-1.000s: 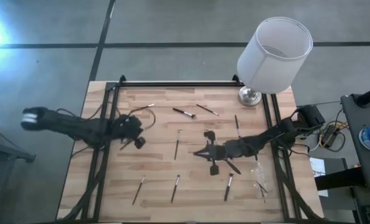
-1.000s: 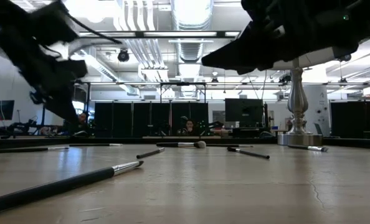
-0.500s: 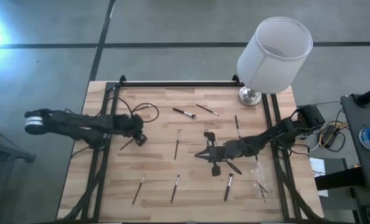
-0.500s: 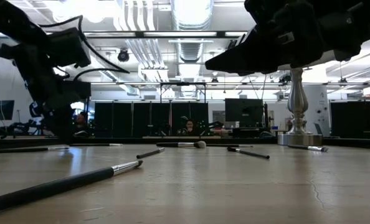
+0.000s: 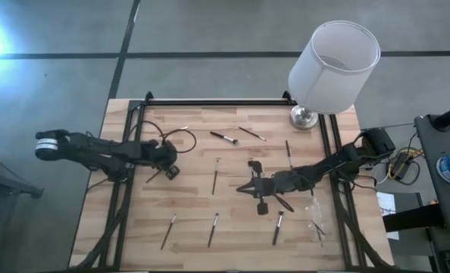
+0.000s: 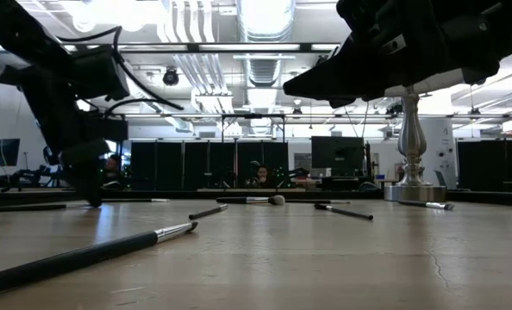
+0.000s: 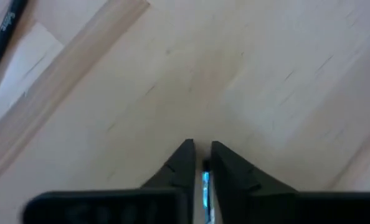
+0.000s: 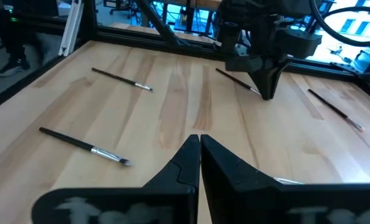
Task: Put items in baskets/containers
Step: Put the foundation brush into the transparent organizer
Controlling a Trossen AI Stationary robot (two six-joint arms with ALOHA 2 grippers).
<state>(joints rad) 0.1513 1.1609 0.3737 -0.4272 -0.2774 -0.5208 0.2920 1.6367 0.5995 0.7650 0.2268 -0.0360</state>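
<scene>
The left gripper [image 5: 170,171] points down at the pale wooden table [image 5: 232,227], its fingers nearly together on a thin dark-handled brush [image 5: 155,174]. The right gripper [image 5: 249,186], pressed together, hovers mid-table well to the left of the crumpled clear plastic bag [image 5: 316,220].

Our left arm reaches in from the left edge, wrist bent down, and its tool [image 5: 167,171] points straight at the tabletop [image 5: 232,227] on the left side. Its fingers [image 7: 184,163] stand nearly together, with a narrow slit between the tips, just above the wood. Our right arm stretches in from the right, lying low toward the middle, its tool [image 5: 248,186] aimed left with fingers [image 8: 188,155] pressed together.
</scene>
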